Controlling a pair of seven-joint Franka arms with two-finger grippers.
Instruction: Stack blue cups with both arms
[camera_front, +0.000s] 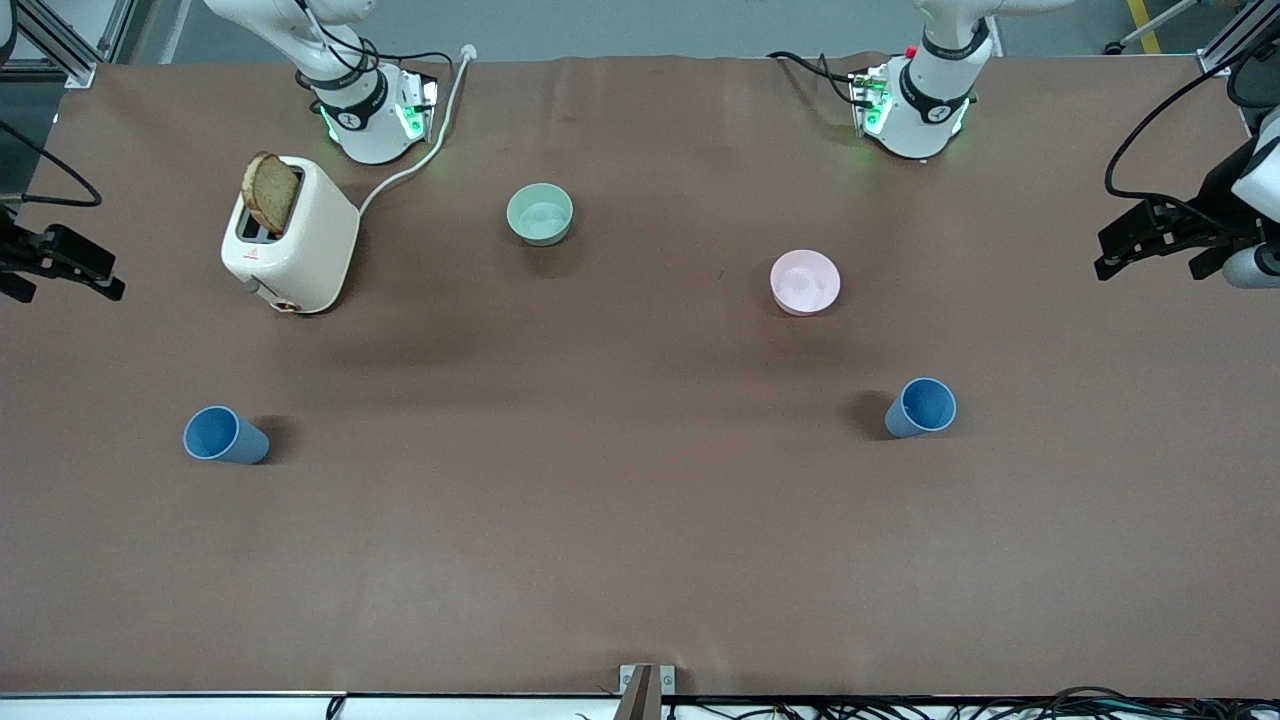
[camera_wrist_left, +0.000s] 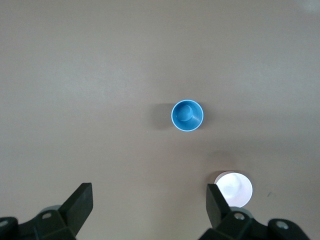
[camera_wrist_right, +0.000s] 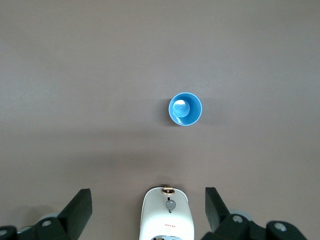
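While both cups stand apart and untouched, the stacking has not begun.

Cup at the right arm's end (camera_front: 225, 436): upright, mouth up, on the brown table (camera_front: 640, 560), near the table's edge at that end and nearer the front camera than the toaster (camera_front: 290, 240); centred in the right wrist view.

Cup at the left arm's end (camera_front: 921, 407): upright, mouth up, nearer the front camera than the pink bowl (camera_front: 805, 282); centred in the left wrist view.

Left gripper (camera_wrist_left: 150, 210): spread wide and empty, hanging high over the table between the bowl and the cup.

Right gripper (camera_wrist_right: 148, 210): spread wide and empty, hanging high over the toaster's end.

Handling, as a judgement: thin matte plastic, so likely light, fairly stiff but able to flex at the rim, and easy to tip when nudged; the matte skin should give fair grip.

Where to hold: across the upper wall just below the rim, one finger each side, or one finger inside and one outside the rim, keeping the cup upright.

Risk: the taper may let a cup slide down through a loose pinch.

Mint-green bowl (camera_front: 540, 213): nearer the bases' edge, no part in this.
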